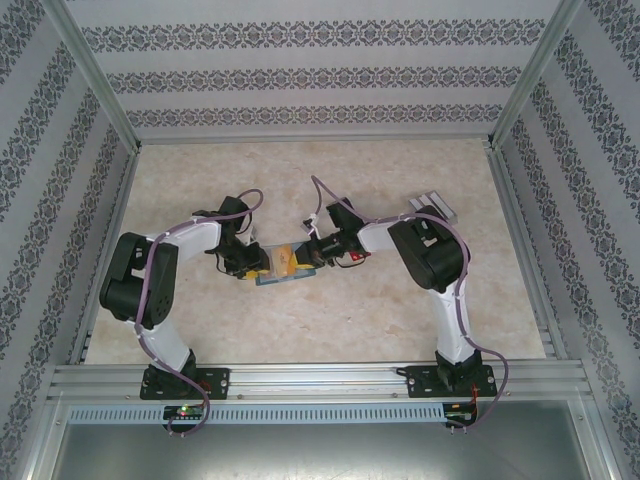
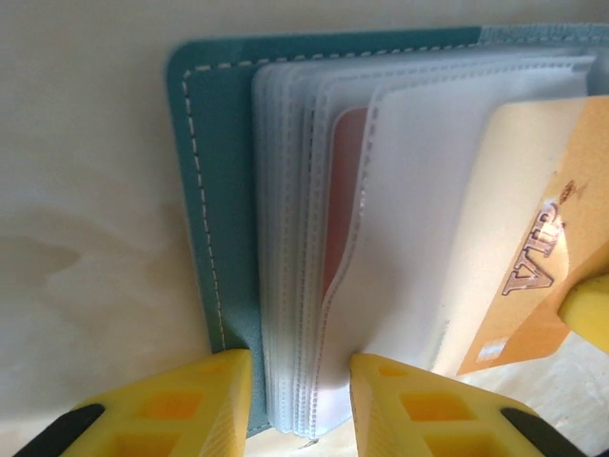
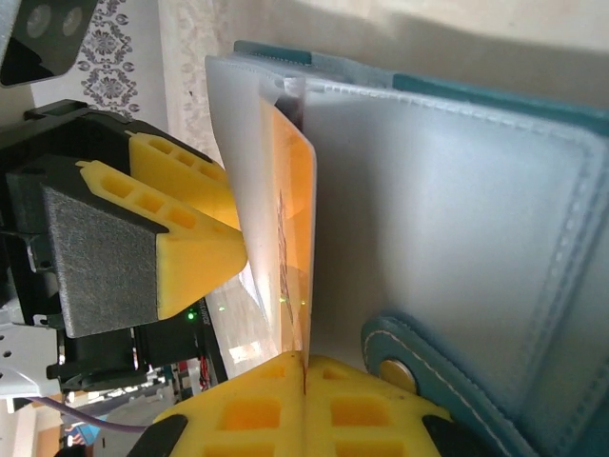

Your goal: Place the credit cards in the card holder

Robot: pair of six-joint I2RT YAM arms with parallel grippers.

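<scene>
- Beige marbled table [image 1: 330,330] lies under both arms, which meet near its middle.
- You have the grey ribbed block [image 1: 432,207] well apart from the work, behind the right arm.
- The card holder [image 2: 205,171] lies open and flat, teal cover underneath, its clear sleeves [image 2: 419,190] fanned.
- Your left gripper [image 2: 303,400] has its yellow jaws partly open at the near edge of the sleeve stack.
- Your right gripper [image 3: 304,381] has its jaws together, pinching the edge of the gold credit card [image 2: 528,257], which sits partway into a sleeve.
- The red credit card [image 2: 344,190] is tucked inside a sleeve nearer the outer edge.
- The snap tab [image 3: 395,347] lies just beside the right fingers.
</scene>
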